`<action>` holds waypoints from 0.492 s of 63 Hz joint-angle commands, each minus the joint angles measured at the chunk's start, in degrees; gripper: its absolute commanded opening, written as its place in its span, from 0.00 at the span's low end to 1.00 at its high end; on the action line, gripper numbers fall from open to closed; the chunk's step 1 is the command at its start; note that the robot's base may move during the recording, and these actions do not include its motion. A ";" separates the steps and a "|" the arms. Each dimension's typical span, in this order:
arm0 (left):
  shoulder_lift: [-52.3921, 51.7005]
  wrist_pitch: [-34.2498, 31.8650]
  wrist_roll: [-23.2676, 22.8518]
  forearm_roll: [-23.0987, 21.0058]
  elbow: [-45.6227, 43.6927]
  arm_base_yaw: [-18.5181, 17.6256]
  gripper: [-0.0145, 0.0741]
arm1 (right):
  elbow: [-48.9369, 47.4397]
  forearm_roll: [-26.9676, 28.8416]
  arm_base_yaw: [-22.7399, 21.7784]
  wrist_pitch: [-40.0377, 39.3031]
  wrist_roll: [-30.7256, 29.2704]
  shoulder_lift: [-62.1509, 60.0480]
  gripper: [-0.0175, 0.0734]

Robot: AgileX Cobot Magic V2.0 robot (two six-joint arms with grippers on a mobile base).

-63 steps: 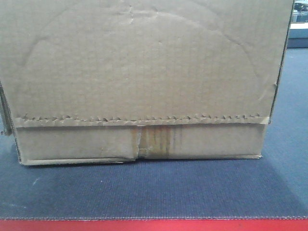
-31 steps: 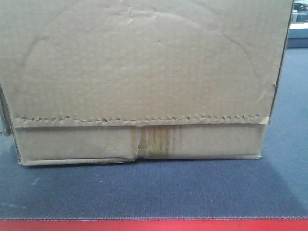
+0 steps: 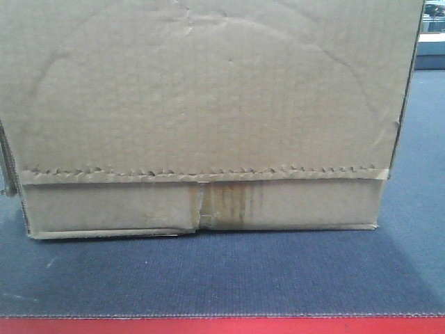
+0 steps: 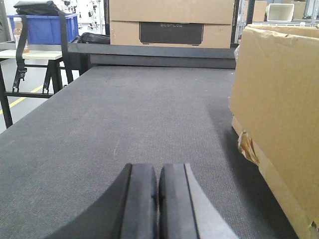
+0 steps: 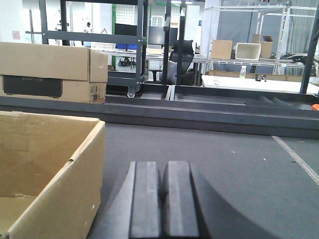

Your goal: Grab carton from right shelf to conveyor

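Note:
The brown carton [image 3: 201, 118] stands on the dark grey-blue conveyor [image 3: 222, 275], close behind its red front edge, with its jagged tape strip and stained seam facing the front view. My left gripper [image 4: 158, 172] is shut and empty over the belt [image 4: 124, 114], with the carton [image 4: 279, 104] apart to its right. My right gripper [image 5: 162, 169] is shut and empty over the belt [image 5: 234, 164], with the open-topped carton [image 5: 45, 164] apart to its left. The right shelf is out of view.
A second brown box with a dark label [image 4: 172, 22] sits beyond the belt's far rail; it also shows in the right wrist view [image 5: 50, 72]. A blue bin [image 4: 47, 27] stands on a table at the left. Racks and tables stand behind the belt.

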 commanded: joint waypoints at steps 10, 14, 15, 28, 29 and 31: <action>-0.31 -0.49 0.45 -0.42 -0.09 -0.32 0.18 | 1.71 -0.50 -0.48 -1.00 -0.35 -0.23 0.12; -0.31 -0.49 0.45 -0.42 -0.09 -0.32 0.18 | 3.02 2.87 -1.72 -0.88 -3.11 -0.74 0.12; -0.31 -0.49 0.45 -0.42 -0.09 -0.32 0.18 | 3.66 4.72 -2.29 -1.02 -4.85 -0.94 0.12; -0.31 -0.49 0.45 -0.42 -0.09 -0.32 0.18 | 13.81 9.40 -7.01 -3.46 -8.18 -8.67 0.12; -0.31 -0.49 0.45 -0.42 -0.09 -0.32 0.18 | 14.65 9.40 -6.98 -3.57 -8.18 -9.36 0.12; -0.31 -0.49 0.45 -0.42 -0.09 -0.32 0.18 | 16.69 9.40 -6.98 -4.02 -8.18 -10.73 0.12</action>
